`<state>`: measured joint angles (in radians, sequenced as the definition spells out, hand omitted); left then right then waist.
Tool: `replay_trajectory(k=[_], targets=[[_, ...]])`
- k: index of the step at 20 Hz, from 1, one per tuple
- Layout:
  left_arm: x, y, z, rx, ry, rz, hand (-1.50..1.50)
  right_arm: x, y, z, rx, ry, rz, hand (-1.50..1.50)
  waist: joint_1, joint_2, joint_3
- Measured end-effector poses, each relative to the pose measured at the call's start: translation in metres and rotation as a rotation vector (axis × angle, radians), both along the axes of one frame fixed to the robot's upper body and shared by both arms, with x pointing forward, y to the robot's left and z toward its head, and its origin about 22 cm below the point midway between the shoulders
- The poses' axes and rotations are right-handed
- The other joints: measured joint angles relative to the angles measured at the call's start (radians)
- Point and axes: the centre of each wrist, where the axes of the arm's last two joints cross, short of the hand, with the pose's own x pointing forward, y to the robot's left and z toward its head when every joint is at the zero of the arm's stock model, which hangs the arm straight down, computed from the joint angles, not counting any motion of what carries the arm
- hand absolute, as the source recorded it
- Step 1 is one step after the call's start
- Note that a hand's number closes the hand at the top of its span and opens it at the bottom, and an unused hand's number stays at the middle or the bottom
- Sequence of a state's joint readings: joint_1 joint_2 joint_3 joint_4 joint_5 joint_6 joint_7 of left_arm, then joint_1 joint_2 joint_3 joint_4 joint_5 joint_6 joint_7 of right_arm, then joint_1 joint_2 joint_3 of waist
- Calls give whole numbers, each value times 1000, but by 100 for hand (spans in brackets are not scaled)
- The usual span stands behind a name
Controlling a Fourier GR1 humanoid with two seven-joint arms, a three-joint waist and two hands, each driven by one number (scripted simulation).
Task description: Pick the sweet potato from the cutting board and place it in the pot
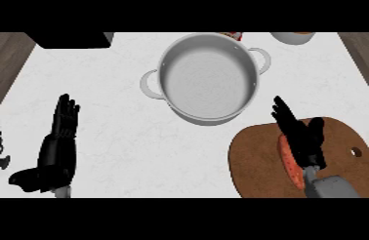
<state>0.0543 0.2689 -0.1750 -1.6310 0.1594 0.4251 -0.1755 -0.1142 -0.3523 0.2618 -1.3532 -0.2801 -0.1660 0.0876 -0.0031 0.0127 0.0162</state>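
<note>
The sweet potato (290, 162) lies on the cutting board (252, 161), long way running up and down. The right hand (301, 134) is right over it, fingers straight, holding nothing. The left hand (59, 141) rests open, far away. The pot (207, 78) waits up and left.

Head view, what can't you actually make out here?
- Orange sweet potato on the round wooden cutting board: mostly hidden by the black right hand; grasp unclear.
- White bowl and red item behind the grey metal pot: cut off by the top edge.
- Black left hand: open, resting.
</note>
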Motion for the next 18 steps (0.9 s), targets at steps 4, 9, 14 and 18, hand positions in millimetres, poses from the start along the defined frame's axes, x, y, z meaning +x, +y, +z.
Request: replay_trajectory(k=[4,9,14,18], targets=[[5,2,-7,22,129,-101,0,-4,-10,7,-26,-25,109,150,-8,-9,-11],[-2,0,-29,21,339,-241,0,1,-38,38,-294,-224,119,-150,-54,-19,-19],[-1,5,-33,3,438,-311,0,-18,-30,45,-230,-575,-31,-150,-71,-22,-15],[11,1,-29,-1,467,-368,0,-51,-37,61,-208,-689,-49,-150,-46,-20,-16]])
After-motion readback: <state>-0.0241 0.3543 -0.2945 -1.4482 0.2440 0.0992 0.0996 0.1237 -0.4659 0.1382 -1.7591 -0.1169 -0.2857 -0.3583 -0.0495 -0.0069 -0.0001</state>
